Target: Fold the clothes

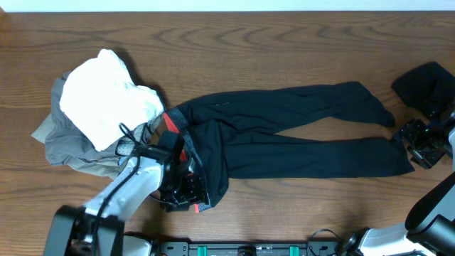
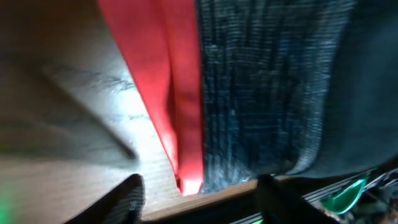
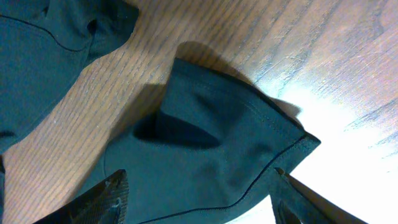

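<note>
Both spread open, left fingers [image 2: 124,200] and right fingers [image 3: 102,202] should pinch waistband [image 2: 261,93] and cuff [image 3: 217,137] fully before lifting

The trousers [image 1: 284,124] lie across the middle of the bench [image 1: 284,43], waist toward the front-left, legs reaching toward the right edge. Near the left edge a crumpled garment [image 1: 106,96] lies on another garment [image 1: 60,146]. Behind the leg ends, at the right edge, sits a small garment [image 1: 425,84].

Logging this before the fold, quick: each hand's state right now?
Left hand: open, over the trousers' waistband, holding nothing.
Right hand: open, over a trouser hem, holding nothing.
</note>
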`<state>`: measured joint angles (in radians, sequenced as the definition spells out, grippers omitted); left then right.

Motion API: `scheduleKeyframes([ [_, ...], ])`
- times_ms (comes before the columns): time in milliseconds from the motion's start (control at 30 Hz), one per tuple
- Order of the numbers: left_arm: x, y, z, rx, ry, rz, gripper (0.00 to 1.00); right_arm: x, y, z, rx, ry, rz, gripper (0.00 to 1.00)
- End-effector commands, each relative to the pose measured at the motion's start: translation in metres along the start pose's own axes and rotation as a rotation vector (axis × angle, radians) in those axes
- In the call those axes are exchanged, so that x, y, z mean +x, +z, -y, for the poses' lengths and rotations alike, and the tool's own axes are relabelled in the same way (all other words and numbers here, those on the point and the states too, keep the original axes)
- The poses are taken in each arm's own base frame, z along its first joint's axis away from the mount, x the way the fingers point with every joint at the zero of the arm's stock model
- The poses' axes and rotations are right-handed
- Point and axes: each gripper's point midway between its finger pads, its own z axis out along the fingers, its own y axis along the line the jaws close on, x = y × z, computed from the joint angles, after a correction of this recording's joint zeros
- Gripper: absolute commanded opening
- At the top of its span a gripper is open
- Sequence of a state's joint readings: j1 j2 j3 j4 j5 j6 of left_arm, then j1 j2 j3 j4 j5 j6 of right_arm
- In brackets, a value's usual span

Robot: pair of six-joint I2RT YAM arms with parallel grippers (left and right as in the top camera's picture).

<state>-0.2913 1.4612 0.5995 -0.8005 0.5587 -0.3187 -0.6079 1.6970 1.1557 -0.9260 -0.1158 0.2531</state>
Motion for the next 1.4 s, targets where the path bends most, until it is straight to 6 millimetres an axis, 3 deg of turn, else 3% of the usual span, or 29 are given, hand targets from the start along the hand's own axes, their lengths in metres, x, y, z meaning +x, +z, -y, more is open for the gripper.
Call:
scheduleKeyframes([
  [0, 0.003, 0.011, 0.000, 0.017, -0.017, -0.057, 0.52, 0.001, -0.001, -0.001, -0.008, 0.015, -0.004, 0.70],
  [233, -0.004, 0.012, 0.001, 0.020, -0.012, -0.046, 0.06, 0.001, -0.001, -0.001, -0.007, 0.014, -0.005, 0.70],
  [400, -0.015, -0.008, -0.006, -0.045, -0.045, -0.003, 0.06, 0.002, -0.001, 0.000, -0.007, 0.015, -0.006, 0.69],
  [667, -0.040, -0.072, -0.035, -0.197, -0.119, 0.172, 0.06, 0.002, -0.001, 0.000, -0.006, 0.015, -0.009, 0.72],
  [800, -0.046, -0.092, -0.049, -0.240, -0.163, 0.239, 0.06, 0.004, 0.000, 0.003, 0.011, 0.004, -0.016, 0.78],
  [867, -0.047, -0.101, -0.056, -0.259, -0.189, 0.260, 0.06, 0.002, -0.001, 0.013, 0.051, 0.011, -0.005, 0.86],
  [1133, -0.057, -0.123, -0.072, -0.276, -0.237, 0.326, 0.06, 0.011, 0.003, 0.047, 0.030, 0.146, -0.090, 0.80],
  [1367, -0.066, -0.136, -0.067, -0.273, -0.217, 0.365, 0.06, 0.019, 0.033, 0.047, 0.007, 0.191, -0.147, 0.75],
])
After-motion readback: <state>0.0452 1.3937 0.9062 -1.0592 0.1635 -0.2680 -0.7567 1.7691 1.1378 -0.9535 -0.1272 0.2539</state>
